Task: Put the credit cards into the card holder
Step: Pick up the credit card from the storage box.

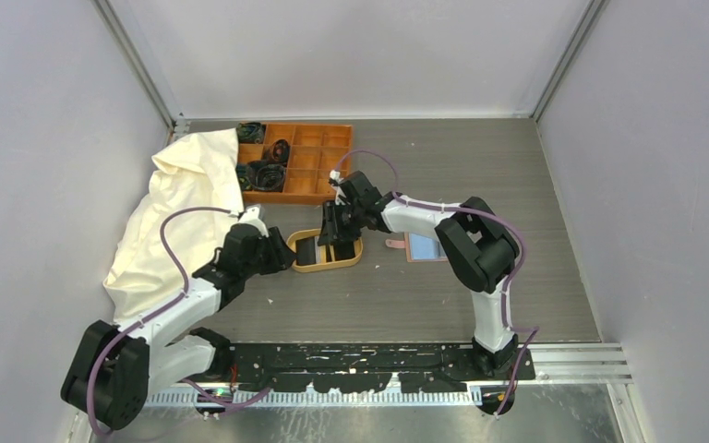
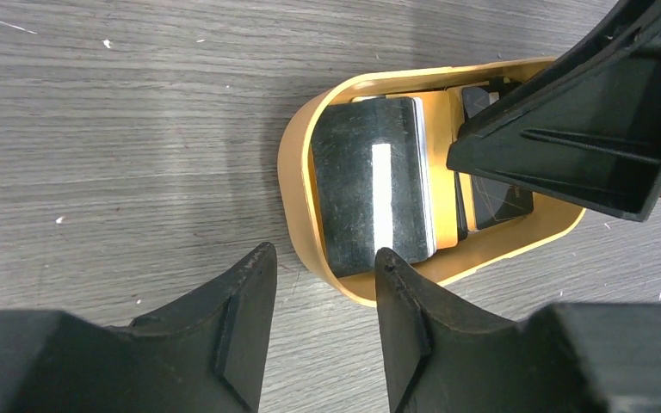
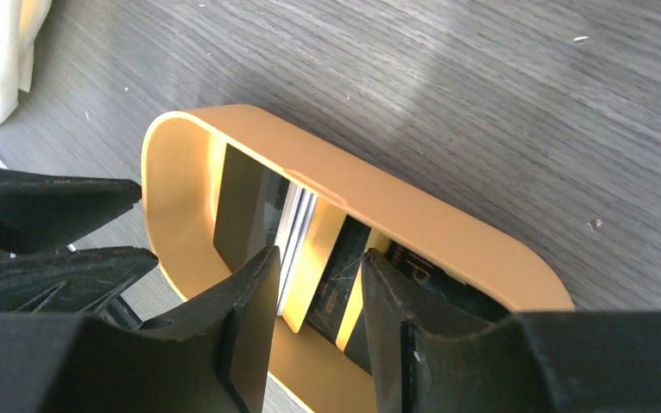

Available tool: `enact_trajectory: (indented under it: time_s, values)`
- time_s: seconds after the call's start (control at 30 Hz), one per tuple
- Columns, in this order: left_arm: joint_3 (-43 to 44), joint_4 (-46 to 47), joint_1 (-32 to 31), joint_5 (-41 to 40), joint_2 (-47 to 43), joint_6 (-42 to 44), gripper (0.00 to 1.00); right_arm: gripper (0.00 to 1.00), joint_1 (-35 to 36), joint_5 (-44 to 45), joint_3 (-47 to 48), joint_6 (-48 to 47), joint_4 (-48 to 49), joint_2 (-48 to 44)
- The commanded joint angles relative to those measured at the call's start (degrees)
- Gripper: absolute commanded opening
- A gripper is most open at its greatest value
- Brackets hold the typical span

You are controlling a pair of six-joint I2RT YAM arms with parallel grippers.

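Note:
An oval plastic tray (image 1: 354, 258) holds the credit cards. In the left wrist view a black stack with a white stripe (image 2: 370, 194) lies flat at its left end and more black cards (image 2: 499, 202) sit on the right. My left gripper (image 2: 323, 268) is open, its tips straddling the tray's near rim (image 2: 297, 215) without pinching it. My right gripper (image 3: 318, 277) reaches down into the tray, jaws apart around a gold-striped black card (image 3: 337, 280). The card holder (image 1: 422, 246) lies open on the table to the right, pale lining up.
An orange compartment box (image 1: 300, 161) with dark items stands at the back. A crumpled white cloth (image 1: 180, 212) covers the left side beside my left arm. In the right wrist view the left gripper's fingers (image 3: 52, 215) are close to the tray's end.

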Motion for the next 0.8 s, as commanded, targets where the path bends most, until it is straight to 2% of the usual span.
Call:
enact_trajectory:
  time_s: [0.0, 0.13, 0.4, 0.6, 0.77]
  values:
    - [-0.6, 5.02, 0.32, 1.28, 0.78, -1.05, 0.46, 0.45, 0.41, 1.77, 1.41, 2.11, 2.46, 0.64]
    - [-0.52, 5.66, 0.28, 1.91, 1.77, -1.08, 0.44, 0.45, 0.4, 0.42, 1.69, 3.26, 3.08, 1.44]
    - [-0.52, 6.29, 0.31, 3.52, 2.76, -0.99, 0.31, 0.33, 0.38, -3.98, 2.32, 6.18, 4.84, 2.94]
    - [-0.46, 6.67, 0.35, 4.41, 3.34, -0.88, 0.29, 0.24, -0.69, -8.06, 0.92, 9.45, 8.57, 1.29]
    - [-0.29, 7.0, 0.34, 5.23, 3.8, -0.87, 0.28, 0.21, -1.53, -11.56, -0.41, 12.27, 13.88, 0.51]
